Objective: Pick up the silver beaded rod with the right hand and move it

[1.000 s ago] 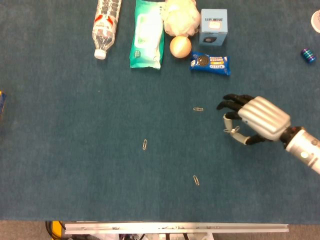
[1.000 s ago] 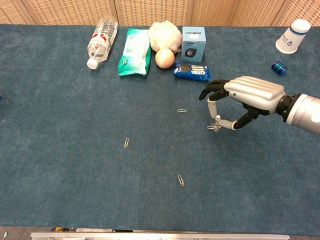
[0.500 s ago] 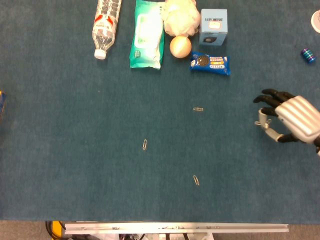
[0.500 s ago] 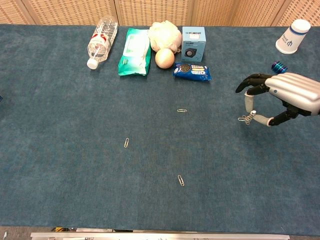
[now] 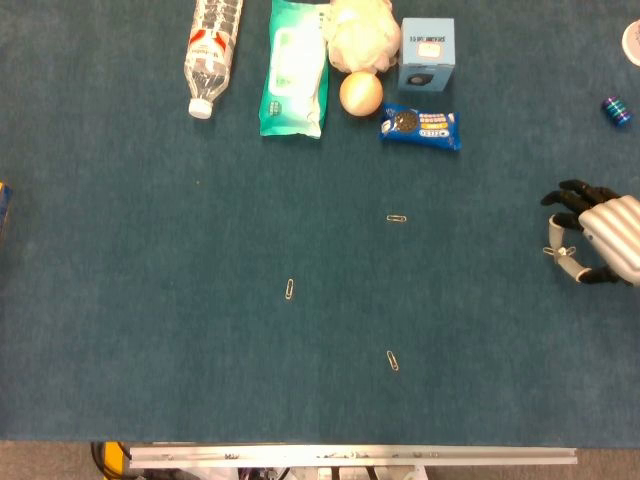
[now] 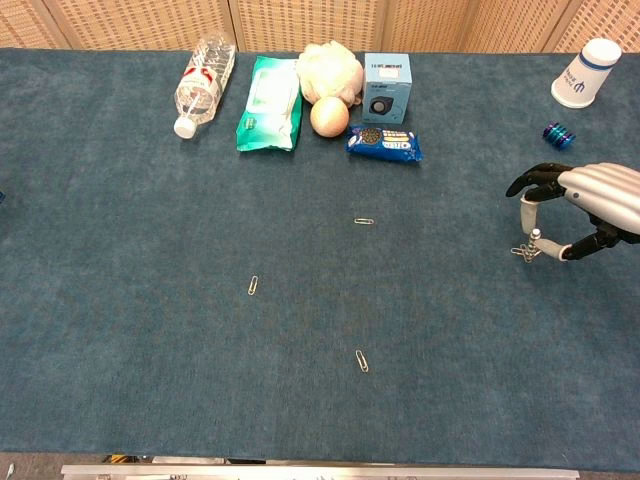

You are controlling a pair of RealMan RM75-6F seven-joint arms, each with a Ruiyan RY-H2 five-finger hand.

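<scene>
My right hand (image 5: 604,234) is at the right edge of the blue table, a little above the cloth in the chest view, where the right hand (image 6: 585,200) is cut off by the frame. It pinches a small silver beaded rod (image 6: 525,250) between thumb and fingertip, and the other fingers are spread above it. In the head view the rod (image 5: 557,250) shows as a tiny silver piece at the fingertips. My left hand appears in neither view.
Along the far edge lie a water bottle (image 5: 213,50), a green wipes pack (image 5: 295,70), a white puff (image 5: 364,32), an orange ball (image 5: 361,93), a blue box (image 5: 426,55) and a cookie pack (image 5: 421,125). A paper cup (image 6: 586,72) and a blue spool (image 6: 558,134) sit far right. Three paper clips (image 5: 289,289) lie mid-table.
My right hand has carried the silver rod from the table's middle right to its right edge, keeping the pinch. Nothing else has moved.
</scene>
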